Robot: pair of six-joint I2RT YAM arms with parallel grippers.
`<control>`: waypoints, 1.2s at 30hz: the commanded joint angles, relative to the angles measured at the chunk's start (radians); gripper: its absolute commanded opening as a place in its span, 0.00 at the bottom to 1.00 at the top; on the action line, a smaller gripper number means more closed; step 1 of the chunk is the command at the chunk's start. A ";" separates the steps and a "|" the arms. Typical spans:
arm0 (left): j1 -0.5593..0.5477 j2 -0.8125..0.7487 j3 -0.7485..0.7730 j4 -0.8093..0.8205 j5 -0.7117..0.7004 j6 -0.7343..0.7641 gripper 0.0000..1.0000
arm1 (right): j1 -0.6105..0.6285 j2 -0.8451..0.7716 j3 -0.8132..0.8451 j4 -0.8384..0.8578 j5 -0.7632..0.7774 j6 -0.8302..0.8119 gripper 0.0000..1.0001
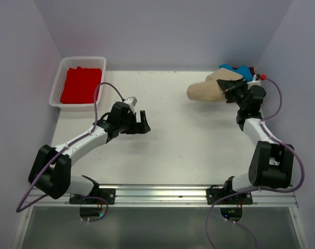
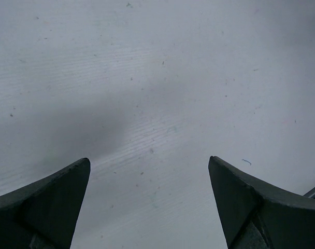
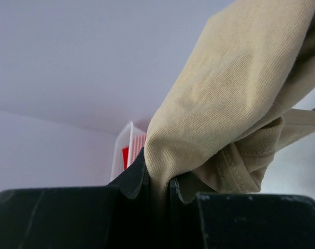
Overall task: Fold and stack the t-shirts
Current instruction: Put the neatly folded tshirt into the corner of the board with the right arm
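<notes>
The bench [image 1: 173,155] carries everything. The white lattice basket [image 1: 58,83] sits at its far left corner, and the other places here are given from it. A bright red t-shirt [image 1: 81,85] lies flat inside the basket and fills most of the floor.

The tan t-shirt [image 1: 206,91] is well apart from the basket, straight across to its right at the same depth, as a bunched lump partly lifted off the surface. Just beyond it, farther still from the basket, a bright blue t-shirt [image 1: 235,69] shows behind the tan cloth and seems to touch it. I cannot make out a maroon one.

The right end effector [image 1: 231,89] is at the edge of the tan lump farthest from the basket. In the wrist view its jaws are closed tight on a thick gathered fold, with a hem hanging loose beside them. The left end effector [image 1: 142,124] hovers near the basket, to its right and toward the near edge. Its jaws are spread wide with only bare bench between them.

I see three risks. The grip is on a wad, not a single edge, so layers may slip out as the cloth is pulled. The blue shirt may be dragged along. Laid down bunched like this, the shirt would land twisted and fold crookedly.
</notes>
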 commanded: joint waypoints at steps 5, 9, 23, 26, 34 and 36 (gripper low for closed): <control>0.002 -0.057 -0.047 0.011 0.014 0.027 1.00 | -0.054 0.226 0.224 0.416 0.164 0.100 0.00; 0.002 -0.069 -0.058 0.006 0.013 0.034 1.00 | -0.071 0.366 0.336 0.588 0.354 0.033 0.00; 0.005 -0.037 -0.119 0.037 0.034 0.028 1.00 | -0.088 0.716 0.381 0.547 0.580 -0.148 0.00; 0.005 -0.032 -0.116 0.049 0.045 0.019 1.00 | -0.087 0.692 0.362 0.550 0.572 -0.153 0.00; 0.005 0.005 -0.081 0.041 0.062 0.028 1.00 | -0.122 0.576 0.478 0.736 0.551 -0.046 0.00; 0.005 0.017 -0.076 0.040 0.068 0.028 1.00 | -0.137 0.590 0.546 0.812 0.560 0.002 0.00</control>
